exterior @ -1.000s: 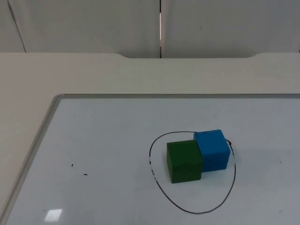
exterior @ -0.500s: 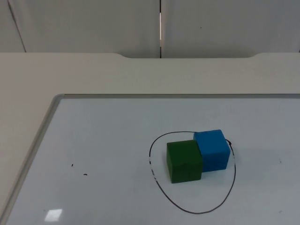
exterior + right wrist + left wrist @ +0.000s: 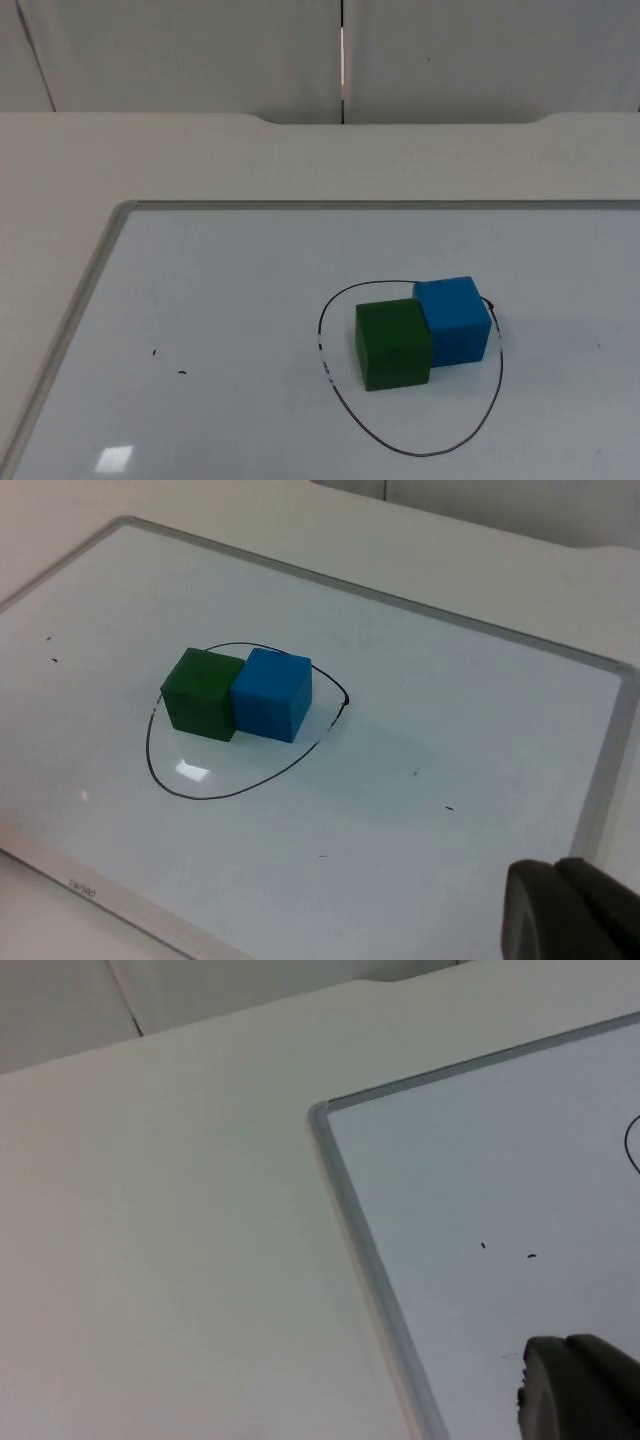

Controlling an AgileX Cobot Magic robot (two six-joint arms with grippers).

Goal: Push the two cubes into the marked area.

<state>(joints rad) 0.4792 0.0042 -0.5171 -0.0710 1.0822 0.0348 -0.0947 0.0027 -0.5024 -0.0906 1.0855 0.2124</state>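
A green cube (image 3: 393,343) and a blue cube (image 3: 453,318) stand side by side, touching, on a whiteboard. Both sit within a black hand-drawn oval (image 3: 420,454), in its far half, and the blue cube's far side is close to the line. The right wrist view has the same pair, green cube (image 3: 203,693) and blue cube (image 3: 272,693), inside the oval (image 3: 215,796). My right gripper (image 3: 570,910) hangs over the board well apart from the cubes. Over the board's left side, near its frame, moves my left gripper (image 3: 580,1392).
The whiteboard has a grey metal frame (image 3: 100,260) and lies on the white table (image 3: 200,160). Its corner (image 3: 320,1112) is near the left arm. A few small black specks (image 3: 182,374) mark the board. A grey partition wall (image 3: 200,50) closes the far side.
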